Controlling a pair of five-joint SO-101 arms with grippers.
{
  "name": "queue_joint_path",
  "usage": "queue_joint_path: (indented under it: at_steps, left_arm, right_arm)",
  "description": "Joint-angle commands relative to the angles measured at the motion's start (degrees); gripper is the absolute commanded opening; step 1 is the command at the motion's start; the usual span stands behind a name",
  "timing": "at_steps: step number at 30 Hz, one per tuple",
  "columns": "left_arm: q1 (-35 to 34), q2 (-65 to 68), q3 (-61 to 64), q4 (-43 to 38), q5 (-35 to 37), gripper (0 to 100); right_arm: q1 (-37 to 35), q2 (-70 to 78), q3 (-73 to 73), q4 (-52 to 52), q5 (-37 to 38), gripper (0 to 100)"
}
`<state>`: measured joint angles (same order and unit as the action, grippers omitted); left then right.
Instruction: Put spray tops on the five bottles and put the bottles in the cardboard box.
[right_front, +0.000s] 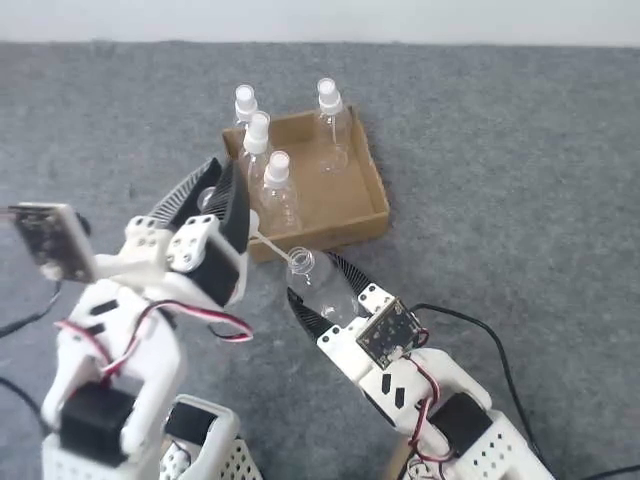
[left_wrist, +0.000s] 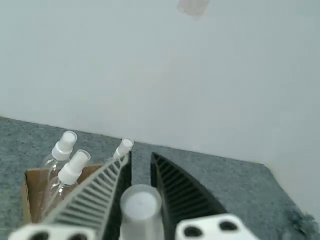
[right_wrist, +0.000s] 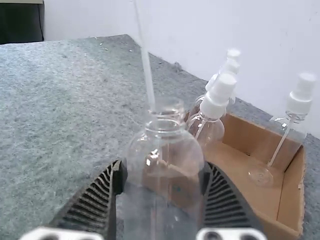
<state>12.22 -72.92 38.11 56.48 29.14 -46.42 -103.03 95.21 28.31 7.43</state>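
1. Starting at the left, the left claw (left_wrist: 141, 165) is clenched on the last spray top (left_wrist: 140, 204). The white cap sits deep between the ribbed jaws, so it can be steered from above.
2. Moving right, the top's thin dip tube (right_front: 272, 247) slants down and its end is at the open mouth (right_front: 300, 261) of the uncapped bottle. My read is that the tube is being threaded in first, because the cap cannot seat until it is inside.
3. Next, the right claw (right_wrist: 161, 180) is grasping that clear bottle (right_wrist: 162, 145) around its belly. It holds the bottle tilted just in front of the cardboard box's near wall, which steadies the neck as a target for the other arm.
4. Beyond it, the cardboard box (right_front: 370, 205) sits toward the far edge of the grey surface (right_front: 520, 180).
5. Four capped bottles (right_front: 277, 185) stand at the box. Two are along its left wall and one is at its far right corner. One is at the far left corner, and whether it is inside or just behind the wall, I cannot tell.
6. By my count that is four capped and one to go. This bottle needs its top seated before it joins them.
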Motion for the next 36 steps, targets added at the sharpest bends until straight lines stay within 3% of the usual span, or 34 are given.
queue_joint_path:
  at_steps: [1,7,18,25,36]
  left_arm:
    - [3.2,-0.1,4.2,-4.9,-0.7,1]
    - [7.9,-0.2,9.5,-8.1,-2.9,1]
    - [7.7,-0.2,14.9,-9.7,-3.1,2]
    - [7.6,-0.3,14.6,-7.6,-3.0,20]
    - [7.1,-0.3,6.8,-0.1,-3.9,21]
  right_arm:
    - [-0.5,-0.9,1.2,-1.4,1.1,6.9]
    - [-0.4,-0.9,1.2,-1.4,1.1,6.9]
    - [-0.4,-1.0,1.1,-0.1,1.1,6.9]
    - [-0.4,-1.0,1.1,0.1,1.2,6.9]
    - [-0.4,-1.0,1.1,0.1,1.2,6.9]
